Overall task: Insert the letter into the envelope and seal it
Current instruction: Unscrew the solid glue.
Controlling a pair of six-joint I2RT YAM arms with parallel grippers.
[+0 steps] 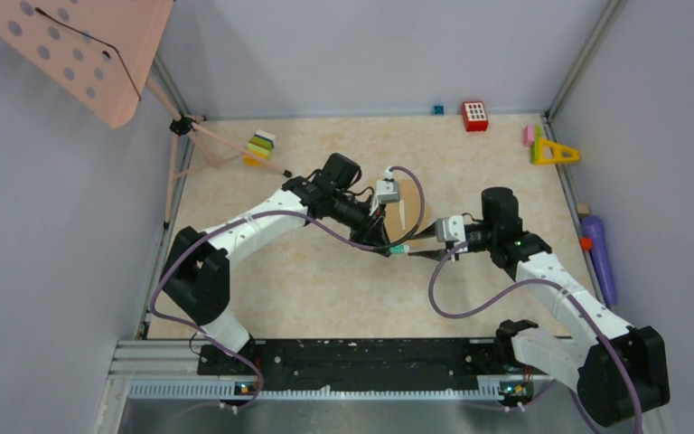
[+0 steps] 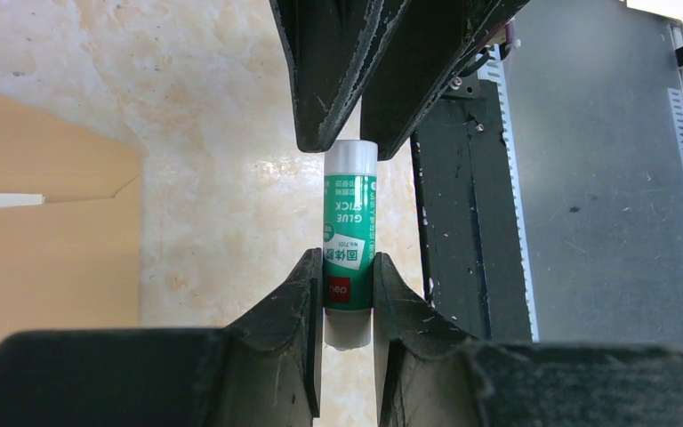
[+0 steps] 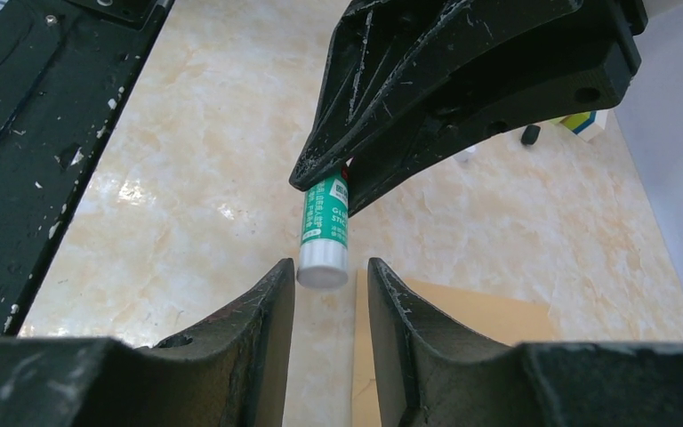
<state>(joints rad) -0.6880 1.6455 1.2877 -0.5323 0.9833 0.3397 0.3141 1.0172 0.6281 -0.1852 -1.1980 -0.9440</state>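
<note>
Marble-look bench (image 1: pixel 325 298), grey walls on three sides, that's the setup. Nearest to me is the black rail (image 1: pixel 352 357) along the near edge, where both my arms are bolted.

Out over the middle of the bench, my left gripper (image 2: pixel 347 267) is clamped on the bottom end of a green glue stick (image 2: pixel 349 222). My right gripper (image 3: pixel 329 267) faces it head on, jaws either side of the stick's white cap. From my right wrist there looks to be a sliver of gap. From my left wrist it looks like contact, so honestly I can't tell if it's gripping.

Just beyond the two grippers, the envelope (image 2: pixel 53 258) lies flat on the bench, around the middle, with neither gripper touching it.

A purple thing (image 1: pixel 599 258) lies along the right edge and a yellow triangle (image 1: pixel 553 152) sits near the far right corner. A red block (image 1: pixel 474 116) is at the far edge, and a pink stand with holes (image 1: pixel 72 45) is up in the far left corner.
</note>
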